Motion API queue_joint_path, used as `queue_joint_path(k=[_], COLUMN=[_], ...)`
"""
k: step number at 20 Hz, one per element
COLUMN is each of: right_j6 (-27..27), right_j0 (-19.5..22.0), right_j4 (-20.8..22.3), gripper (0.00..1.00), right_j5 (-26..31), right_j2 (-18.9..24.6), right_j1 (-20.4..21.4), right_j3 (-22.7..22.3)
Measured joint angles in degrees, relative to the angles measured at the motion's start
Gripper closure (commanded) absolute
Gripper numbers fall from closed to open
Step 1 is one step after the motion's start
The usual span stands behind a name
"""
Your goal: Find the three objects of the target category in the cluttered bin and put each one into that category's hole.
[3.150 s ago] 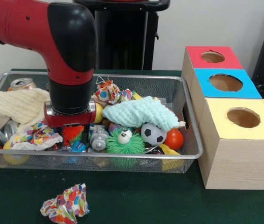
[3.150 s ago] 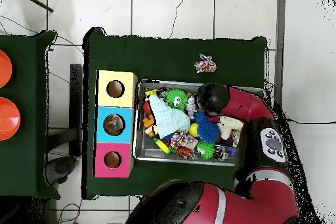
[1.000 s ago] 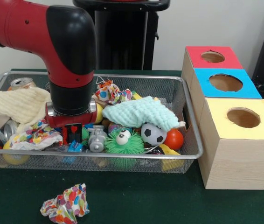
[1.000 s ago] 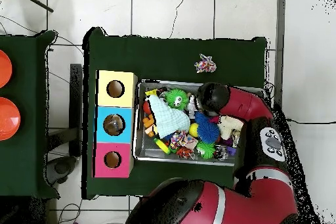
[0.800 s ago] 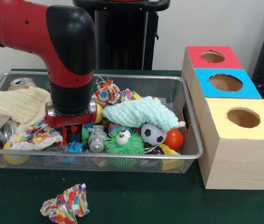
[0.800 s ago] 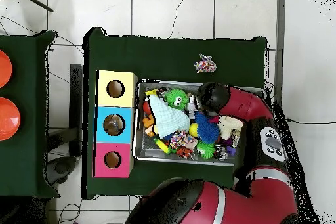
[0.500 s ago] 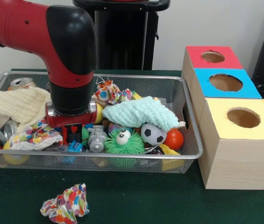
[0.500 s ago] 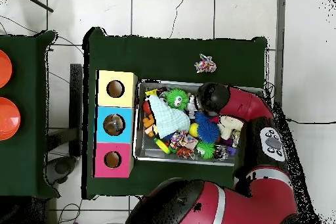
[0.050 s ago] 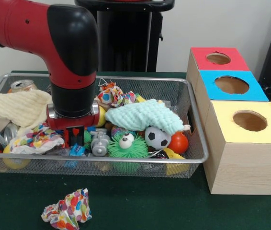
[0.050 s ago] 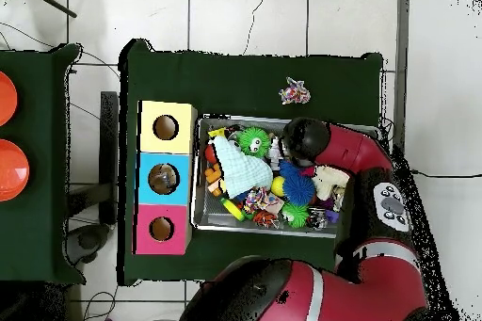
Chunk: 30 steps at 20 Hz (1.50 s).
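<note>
My gripper [image 9: 74, 137] is down among the toys in the left-middle of the wire bin [image 9: 126, 162], with something red-orange at its tips. In the overhead view the arm's wrist [image 10: 303, 140] hides it. To its right lie a grey toy [image 9: 100, 142], a green spiky ball with an eye [image 9: 126, 146], a soccer ball [image 9: 157, 137] and an orange ball [image 9: 178, 142]. A mint cloth [image 9: 142, 116] lies over the middle. The box to the right has a red hole [image 9: 218, 58], a blue hole [image 9: 231, 85] and a yellow hole [image 9: 250, 120].
A cream cloth [image 9: 16, 108], cans [image 9: 23, 86] and crumpled colourful paper [image 9: 37, 139] fill the bin's left end. Another crumpled paper ball [image 9: 67, 210] lies on the green table in front of the bin. The overhead view shows a blue spiky ball [image 10: 299, 184] beside the arm.
Three seconds ago an orange spiky ball lay in plain sight under the wrist; the gripper's black tips now stand there. Over the last second my gripper has moved only slightly.
</note>
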State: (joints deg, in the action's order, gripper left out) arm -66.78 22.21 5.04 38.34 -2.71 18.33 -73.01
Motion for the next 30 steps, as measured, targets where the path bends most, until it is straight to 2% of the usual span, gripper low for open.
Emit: queue_joint_path(k=[11, 19, 25, 30], right_j6=[0.0, 0.0, 0.0, 0.0], right_j0=[-0.98, -1.06, -1.06, -0.99], right_j4=[-0.16, -0.21, -0.21, -0.18], gripper=[1.0, 1.0, 1.0, 1.0], right_j5=[6.58, 8.19, 8.2, 6.59], right_j2=[-1.49, -2.01, -2.01, -2.01], right_j1=[6.79, 10.23, 10.52, 8.7], right_j3=[0.25, 0.65, 1.14, 1.22])
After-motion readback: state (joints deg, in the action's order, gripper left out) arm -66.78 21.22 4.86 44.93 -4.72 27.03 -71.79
